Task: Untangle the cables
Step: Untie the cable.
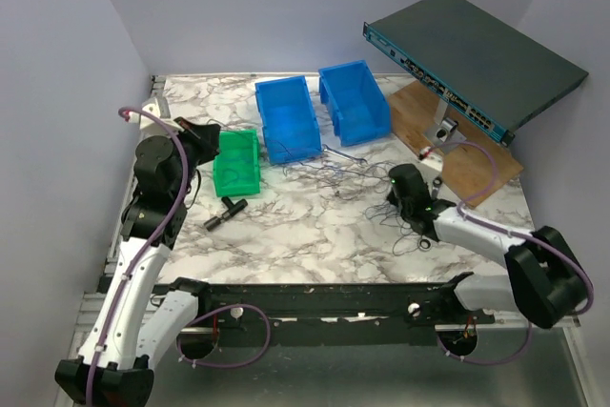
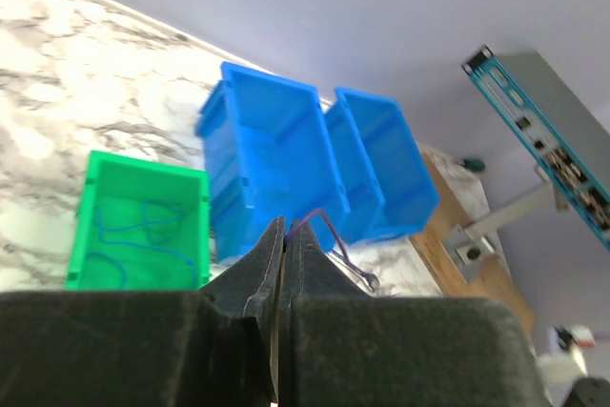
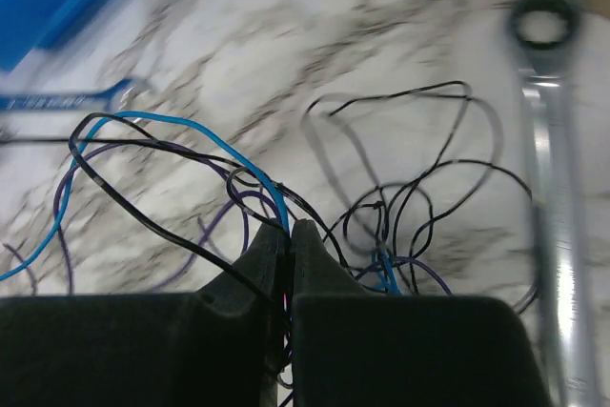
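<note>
Since the right claw (image 3: 289, 226) is clamped shut on blue and black cables (image 3: 255, 176) low over the worktop (image 1: 305, 226), I judge that a slow lift toward the open marble on the near side should let the loops slip free. The wrench (image 3: 558, 188) lies just beside the tangle and could snag. The left claw (image 2: 284, 231) is closed and seemingly pinches a purple strand (image 2: 324, 221). Beyond, the blue bins (image 1: 286, 121) hem in the far side.

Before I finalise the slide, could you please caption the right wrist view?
Right gripper shut on the tangled cables, a silver wrench lying nearby.
</note>
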You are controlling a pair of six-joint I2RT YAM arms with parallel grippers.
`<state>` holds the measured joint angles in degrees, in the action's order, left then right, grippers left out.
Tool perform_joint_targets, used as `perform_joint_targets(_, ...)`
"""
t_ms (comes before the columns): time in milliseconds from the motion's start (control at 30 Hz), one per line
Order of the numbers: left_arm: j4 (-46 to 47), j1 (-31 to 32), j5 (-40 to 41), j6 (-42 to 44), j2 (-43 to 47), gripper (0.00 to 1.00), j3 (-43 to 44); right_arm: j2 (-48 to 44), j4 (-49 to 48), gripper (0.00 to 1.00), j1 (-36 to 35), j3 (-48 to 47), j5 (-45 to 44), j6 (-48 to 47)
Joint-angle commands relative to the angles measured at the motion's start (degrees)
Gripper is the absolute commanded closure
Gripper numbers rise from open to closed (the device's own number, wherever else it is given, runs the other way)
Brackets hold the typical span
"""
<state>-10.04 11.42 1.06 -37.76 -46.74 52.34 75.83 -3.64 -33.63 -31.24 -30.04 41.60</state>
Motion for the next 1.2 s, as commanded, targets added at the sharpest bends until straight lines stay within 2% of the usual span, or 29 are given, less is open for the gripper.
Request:
perform_joint_targets(0,-3.4,-2.2,9.1,-3.9,4.1,1.0,-2.7,-8.1,7.2,0.99,4.4,5.3,-11.6,12.8)
perform_joint_targets(233,-4.9,-3.1,10.7,-4.0,6.3,1.0,-2.6,-14.0,10.6,0.99,4.7,6.2,-16.0,16.4)
perform_joint_targets(367,-4.2,-3.2,4.5,-2.0,4.8,1.0,-1.1,-13.8,5.8,0.99,4.7,5.5,-8.8,7.9)
perform_joint_targets(400,-4.5,-3.2,3.9,-1.8,4.5,1.0,-0.7,-13.5,4.5,0.95,4.7,5.2,-5.8,4.6)
perform_joint_targets(500,-3.1,-3.2,0.7,-0.2,4.0,1.0,-0.2,-13.1,0.2,0.55,4.7,4.0,3.6,-4.0)
perform_joint_targets(533,-3.0,-3.2,-0.9,0.4,3.5,1.0,0.4,-13.1,-1.4,0.37,4.7,4.1,7.0,-6.2)
perform_joint_targets(567,-2.7,-3.1,-4.2,1.0,2.6,1.0,1.1,-13.0,-2.7,0.28,4.7,4.1,9.5,-7.2)
perform_joint_targets(667,-2.6,-3.2,-9.8,1.5,0.5,1.0,2.7,-11.5,-6.0,0.2,4.7,3.3,17.6,-12.1)
perform_joint_targets(733,-2.6,-3.2,-10.5,1.6,0.2,1.0,2.9,-9.7,-7.3,0.19,4.5,2.0,22.8,-14.9)
perform_joint_targets(767,-2.6,-3.2,-10.3,1.8,0.4,1.0,2.8,-8.4,-7.4,0.14,3.8,0.6,25.4,-17.0)
perform_joint_targets(933,-4.1,-3.2,-10.1,3.3,1.1,1.0,3.3,0.1,0.3,0.1,-6.3,-9.3,12.7,-20.3)
perform_joint_targets(1167,-7.1,-3.1,-6.5,4.9,3.3,1.0,4.4,7.5,2.2,0.08,-7.8,-14.1,9.2,-19.2)
